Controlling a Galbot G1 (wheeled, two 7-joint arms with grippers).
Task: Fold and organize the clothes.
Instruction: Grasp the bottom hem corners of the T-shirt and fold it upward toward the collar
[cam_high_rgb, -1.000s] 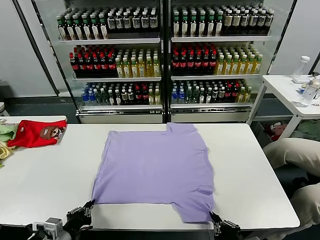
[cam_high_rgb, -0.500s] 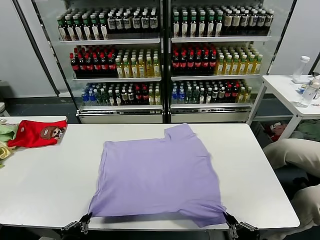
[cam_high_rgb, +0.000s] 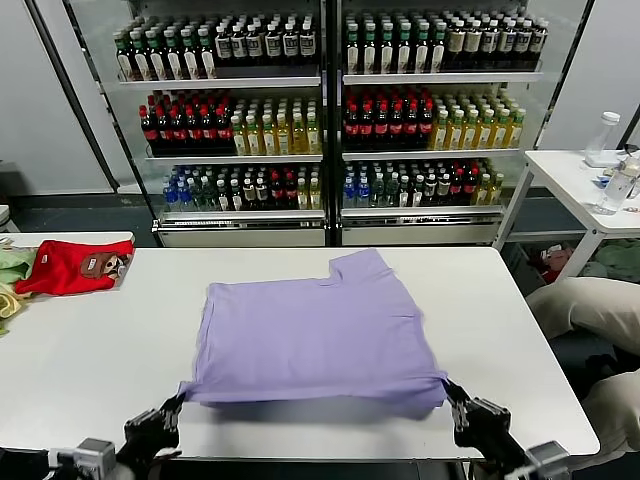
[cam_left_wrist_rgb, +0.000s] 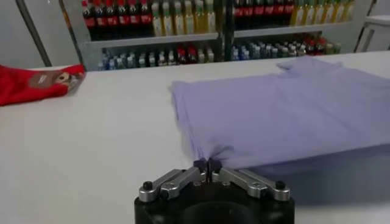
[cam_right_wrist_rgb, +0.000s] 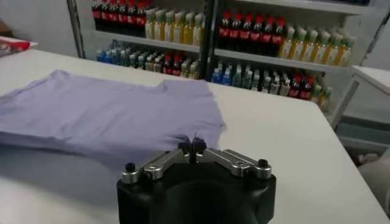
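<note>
The lavender T-shirt (cam_high_rgb: 315, 335) lies print-down on the white table (cam_high_rgb: 90, 350), its near edge lifted off the surface. My left gripper (cam_high_rgb: 180, 399) is shut on the near left corner of the shirt (cam_left_wrist_rgb: 274, 115); its pinched cloth shows in the left wrist view at the gripper (cam_left_wrist_rgb: 207, 164). My right gripper (cam_high_rgb: 446, 386) is shut on the near right corner of the shirt (cam_right_wrist_rgb: 103, 112), seen in the right wrist view at the gripper (cam_right_wrist_rgb: 192, 145). Both hold the hem above the table's front edge. The print is hidden.
A red shirt with a brown patch (cam_high_rgb: 72, 265) and pale green and yellow garments (cam_high_rgb: 10, 272) lie at the table's far left. Drink-bottle coolers (cam_high_rgb: 330, 110) stand behind. A small white side table (cam_high_rgb: 580, 180) with bottles is at the right.
Both grippers have risen and moved forward, lifting the shirt's near edge off the table and carrying it toward the far side; the visible shirt has shortened front to back.
</note>
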